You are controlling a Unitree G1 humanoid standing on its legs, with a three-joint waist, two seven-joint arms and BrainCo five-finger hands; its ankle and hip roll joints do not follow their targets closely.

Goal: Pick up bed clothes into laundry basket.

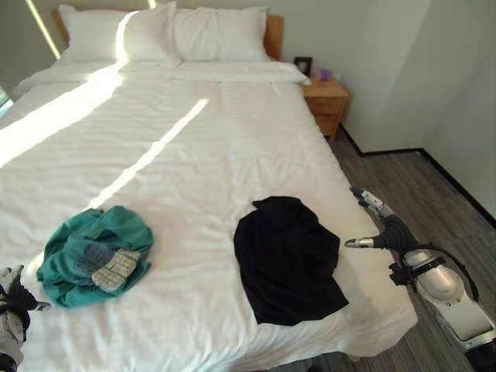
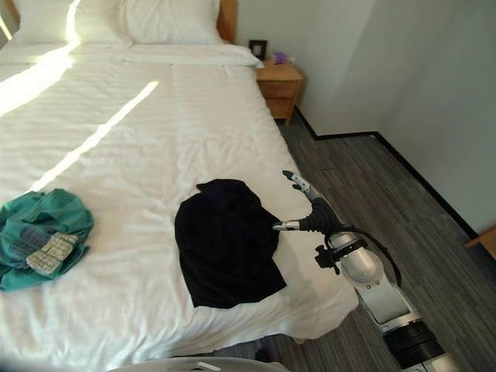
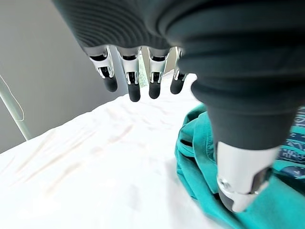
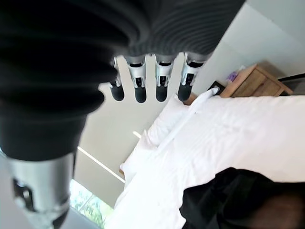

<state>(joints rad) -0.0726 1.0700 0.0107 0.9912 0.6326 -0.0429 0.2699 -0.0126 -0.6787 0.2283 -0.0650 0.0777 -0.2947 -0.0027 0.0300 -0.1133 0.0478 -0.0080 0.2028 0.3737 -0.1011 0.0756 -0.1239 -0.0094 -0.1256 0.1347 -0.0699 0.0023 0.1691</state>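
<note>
Two garments lie on the white bed point(image 1: 194, 155). A crumpled teal garment point(image 1: 93, 252) with a pale printed patch sits near the bed's left front, and a black garment point(image 1: 288, 260) is spread near the right front corner. My left hand point(image 1: 12, 298) hovers over the bed just beside the teal garment point(image 3: 267, 191), fingers point(image 3: 133, 86) straight and holding nothing. My right hand point(image 1: 380, 225) hangs over the bed's right edge, a short way right of the black garment point(image 4: 238, 200), fingers point(image 4: 162, 81) straight, nothing in it.
Two white pillows point(image 1: 170, 35) lean against a wooden headboard. A wooden nightstand point(image 1: 327, 101) stands at the bed's far right corner against the wall. Grey plank floor point(image 1: 418, 186) runs along the bed's right side.
</note>
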